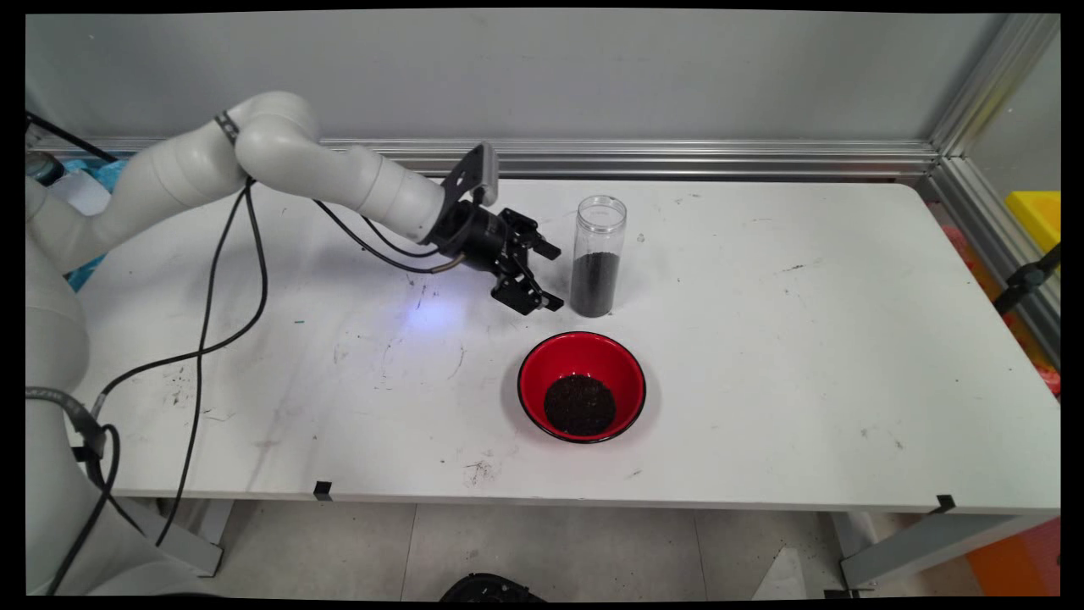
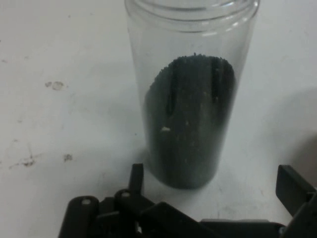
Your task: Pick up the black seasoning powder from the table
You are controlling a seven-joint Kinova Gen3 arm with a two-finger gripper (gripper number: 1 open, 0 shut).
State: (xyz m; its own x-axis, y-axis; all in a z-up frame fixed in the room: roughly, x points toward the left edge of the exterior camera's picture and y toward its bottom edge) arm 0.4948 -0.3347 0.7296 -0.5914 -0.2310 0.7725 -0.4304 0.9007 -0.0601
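Note:
A clear plastic jar (image 1: 599, 255) stands upright on the white table (image 1: 804, 356), about half full of dark granules, with no lid. My black gripper (image 1: 551, 275) sits just left of it, low over the table, open, its fingertips (image 1: 550, 251) spread just short of the jar without touching it. The hand view shows the jar (image 2: 190, 99) straight ahead and close, with one finger (image 2: 136, 177) at lower left, the other at lower right. In front of the jar lies a red bowl (image 1: 582, 385) holding a heap of the same dark granules.
An aluminium rail (image 1: 677, 157) runs along the table's back edge and down the right side. Black cables (image 1: 220, 280) hang from the arm over the table's left part. A yellow box (image 1: 1035, 216) stands beyond the right rail.

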